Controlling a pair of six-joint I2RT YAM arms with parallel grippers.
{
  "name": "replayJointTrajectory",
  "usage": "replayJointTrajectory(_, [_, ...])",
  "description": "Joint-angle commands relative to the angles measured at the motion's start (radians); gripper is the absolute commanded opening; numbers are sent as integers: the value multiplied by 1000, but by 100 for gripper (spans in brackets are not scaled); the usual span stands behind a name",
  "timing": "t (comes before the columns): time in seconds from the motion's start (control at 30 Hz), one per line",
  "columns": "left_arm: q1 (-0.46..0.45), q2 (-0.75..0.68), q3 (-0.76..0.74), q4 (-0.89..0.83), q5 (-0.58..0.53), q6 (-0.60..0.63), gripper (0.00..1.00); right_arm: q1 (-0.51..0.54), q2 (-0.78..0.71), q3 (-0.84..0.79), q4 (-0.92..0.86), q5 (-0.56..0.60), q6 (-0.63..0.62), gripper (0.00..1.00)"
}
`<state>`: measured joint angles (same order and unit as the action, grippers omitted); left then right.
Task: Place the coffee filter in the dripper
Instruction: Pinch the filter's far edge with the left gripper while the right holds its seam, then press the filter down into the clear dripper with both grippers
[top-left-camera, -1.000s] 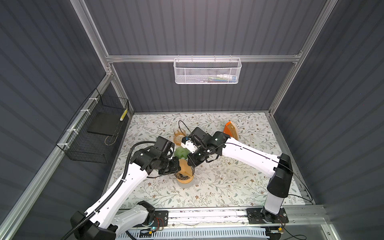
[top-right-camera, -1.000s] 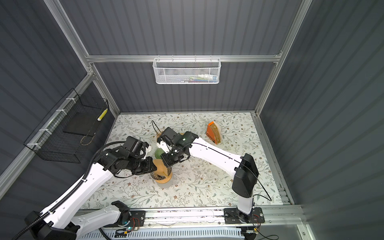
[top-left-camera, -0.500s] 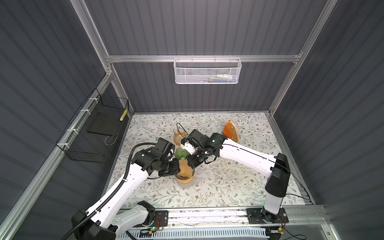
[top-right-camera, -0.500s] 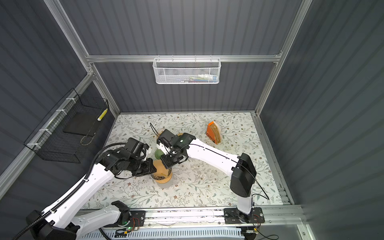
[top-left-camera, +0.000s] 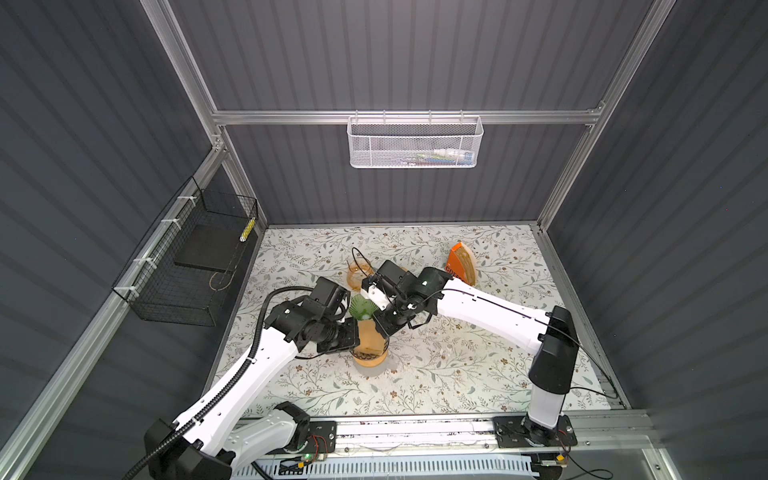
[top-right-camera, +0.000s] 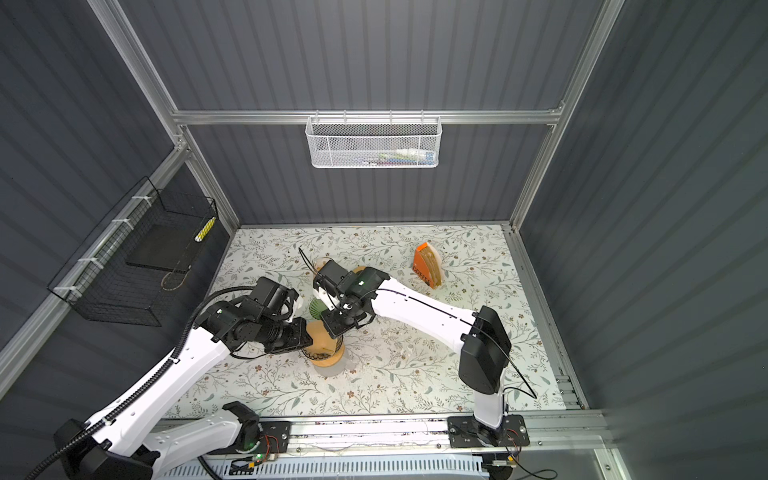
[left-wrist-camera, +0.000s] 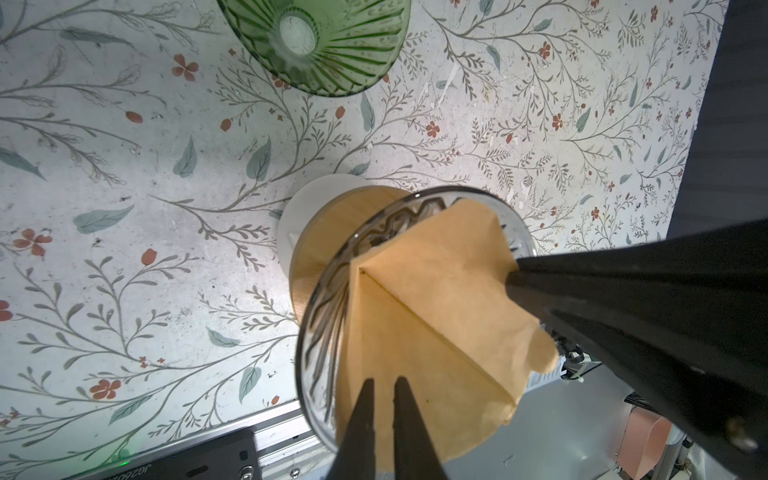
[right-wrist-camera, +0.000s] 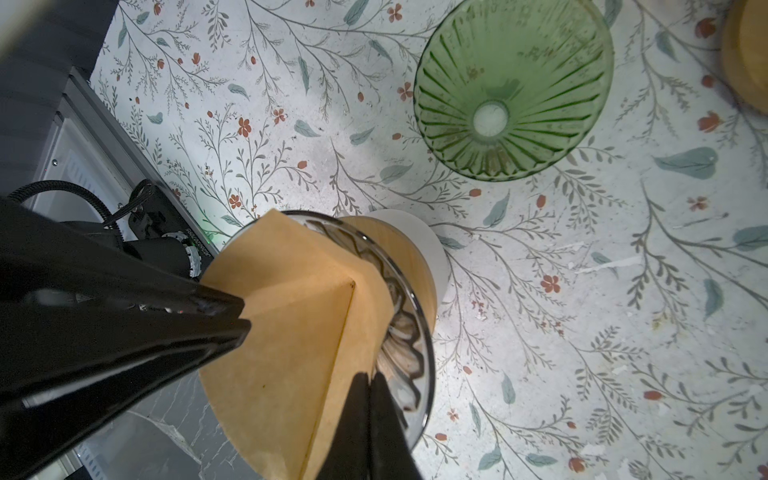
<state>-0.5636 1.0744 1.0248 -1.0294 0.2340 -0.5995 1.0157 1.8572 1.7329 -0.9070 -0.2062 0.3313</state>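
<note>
Only the right gripper (right-wrist-camera: 371, 380) is pinching an edge of the coffee filter (left-wrist-camera: 432, 299). It's sitting half-opened in the clear dripper (left-wrist-camera: 328, 291), between the desk's (top-left-camera: 457, 374) middle and front edge.

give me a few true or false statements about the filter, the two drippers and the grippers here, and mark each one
1. The brown coffee filter sits point-down inside the clear dripper. True.
2. The green dripper also holds a paper filter. False: it is empty and stands apart from the clear one.
3. The right gripper pinches the filter's edge. True.
4. The orange filter box stands at the front edge of the table. False: it stands near the back wall, on the right.
</note>
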Motion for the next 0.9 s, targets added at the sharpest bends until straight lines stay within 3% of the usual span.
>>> replayJointTrajectory(0.0, [-7,-7,-21,0,-13,4,13,7,20,22,-17,20,-6,5])
replayJointTrajectory(0.87, [-7,0,-50,10,-29,11,12,14,32,22,-18,42,-5,6])
